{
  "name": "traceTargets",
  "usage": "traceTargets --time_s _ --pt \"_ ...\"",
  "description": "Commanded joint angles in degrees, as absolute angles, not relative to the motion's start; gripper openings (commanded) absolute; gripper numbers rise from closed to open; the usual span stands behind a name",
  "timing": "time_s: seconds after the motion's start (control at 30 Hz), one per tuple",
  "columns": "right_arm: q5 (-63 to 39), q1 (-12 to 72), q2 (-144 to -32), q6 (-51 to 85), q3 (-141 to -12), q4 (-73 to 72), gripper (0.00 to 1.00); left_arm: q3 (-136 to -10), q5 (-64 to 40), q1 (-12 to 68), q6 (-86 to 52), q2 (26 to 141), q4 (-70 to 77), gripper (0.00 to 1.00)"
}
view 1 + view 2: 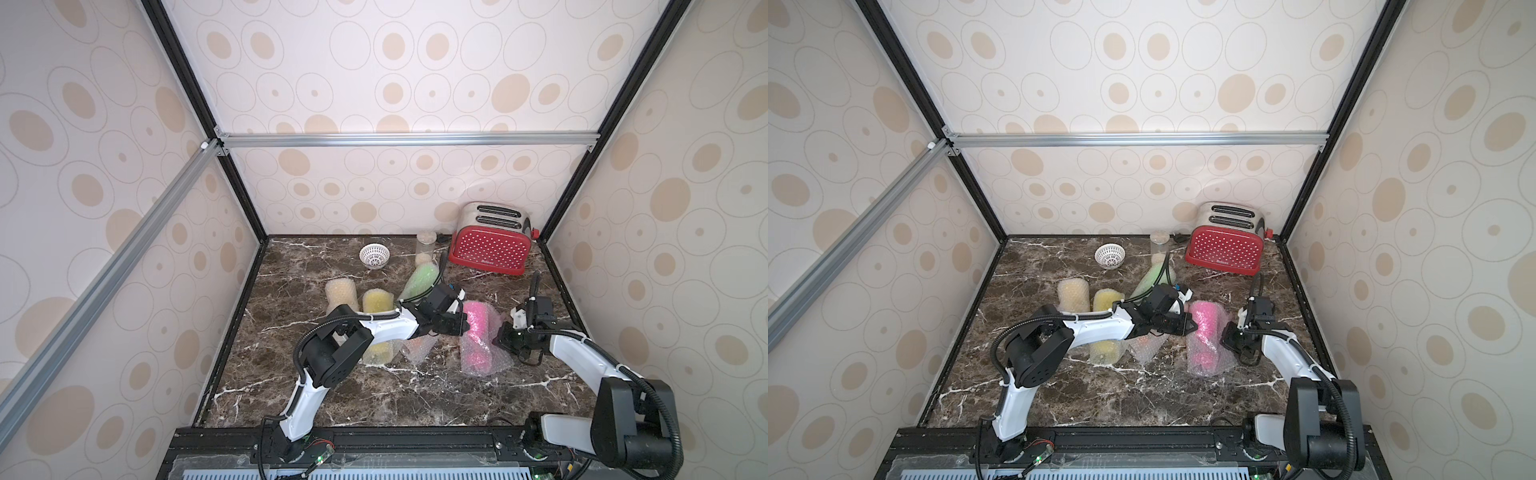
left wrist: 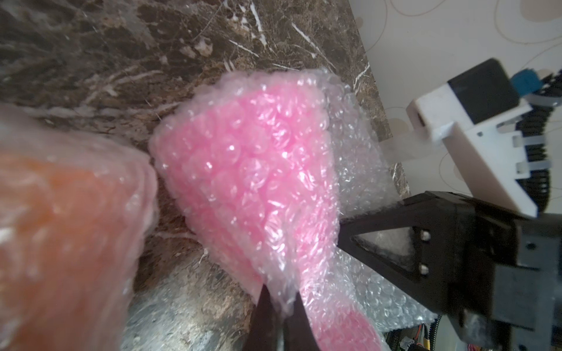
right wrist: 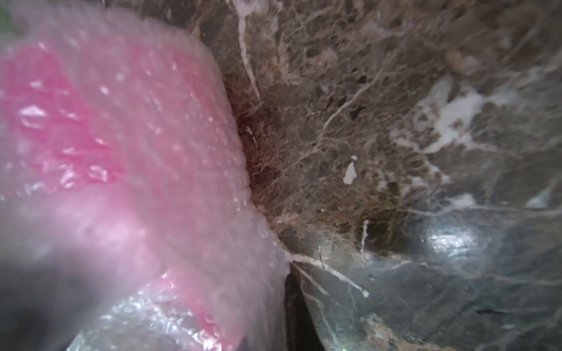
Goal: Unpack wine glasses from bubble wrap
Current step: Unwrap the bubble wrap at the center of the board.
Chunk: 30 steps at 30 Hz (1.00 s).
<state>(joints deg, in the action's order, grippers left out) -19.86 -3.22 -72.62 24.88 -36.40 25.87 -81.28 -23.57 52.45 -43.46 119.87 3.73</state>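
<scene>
Pinching the bubble wrap (image 2: pixel 355 152) round the pink wine glass (image 2: pixel 243 170) with left fingers (image 2: pixel 263 319) and right fingers (image 2: pixel 395 215), both closed, likely to pull it open.

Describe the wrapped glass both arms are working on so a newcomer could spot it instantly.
Find the red toaster at the marble table's far right, then come toward the robot. Between the left claw and right claw lies a pink glass rolled in bubble wrap; it is the only pink roll there.
</scene>
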Motion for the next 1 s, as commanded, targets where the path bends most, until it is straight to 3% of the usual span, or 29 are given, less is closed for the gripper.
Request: traceTargets --time_s 0.0,0.13,0.27,0.53,0.97 --pt "-20.06 -3.3 -69.47 24.04 -36.89 25.68 0.0 -83.05 -21.18 52.06 -42.83 118.15 -0.19 0.21" --pt "-21.78 -3.21 -67.11 22.82 -37.68 25.86 0.0 -84.96 -19.72 51.36 -40.58 117.36 -3.58 0.42" --pt "-24.47 -3.33 -65.62 21.68 -37.9 25.13 0.0 -89.21 -16.43 51.3 -36.68 116.99 -9.43 0.52" --pt "-31.4 -3.2 -66.09 21.88 -38.28 21.57 0.0 -90.94 -26.1 51.75 -37.64 118.13 -4.07 0.54" --pt "-36.14 -3.25 -66.22 23.38 -39.02 19.68 0.0 -91.67 -26.16 53.24 -36.21 123.37 -3.93 0.52"
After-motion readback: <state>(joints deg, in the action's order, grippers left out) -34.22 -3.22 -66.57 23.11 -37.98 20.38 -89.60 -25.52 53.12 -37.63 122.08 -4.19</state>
